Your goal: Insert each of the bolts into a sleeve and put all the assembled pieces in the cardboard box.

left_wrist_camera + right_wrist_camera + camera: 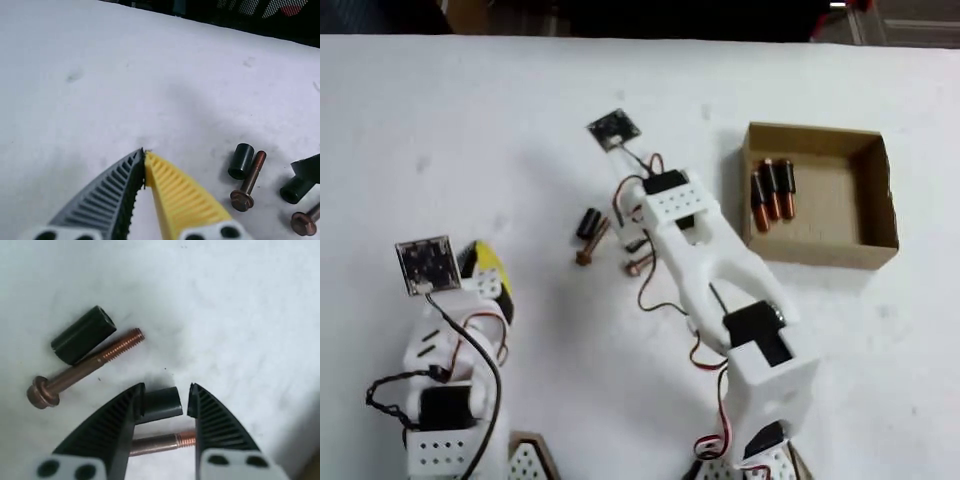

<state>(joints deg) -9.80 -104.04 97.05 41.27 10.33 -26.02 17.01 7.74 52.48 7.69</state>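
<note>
My right gripper (166, 387) is open low over the table, its fingers on either side of a black sleeve (162, 404) lying there; one finger touches it, the other stands just off. A copper bolt (160, 442) lies right in front of that sleeve. A second sleeve (82, 335) and bolt (85, 367) lie side by side a little way off, to the left of the right gripper (635, 240) in the high view. My left gripper (144, 152) is shut and holds nothing, well left of the second sleeve (241, 161) and bolt (248, 182).
The cardboard box (810, 130) stands to the right of the right arm and holds three assembled pieces (772, 192) in its left part. The white table runs wide and bare to the left and toward the back edge.
</note>
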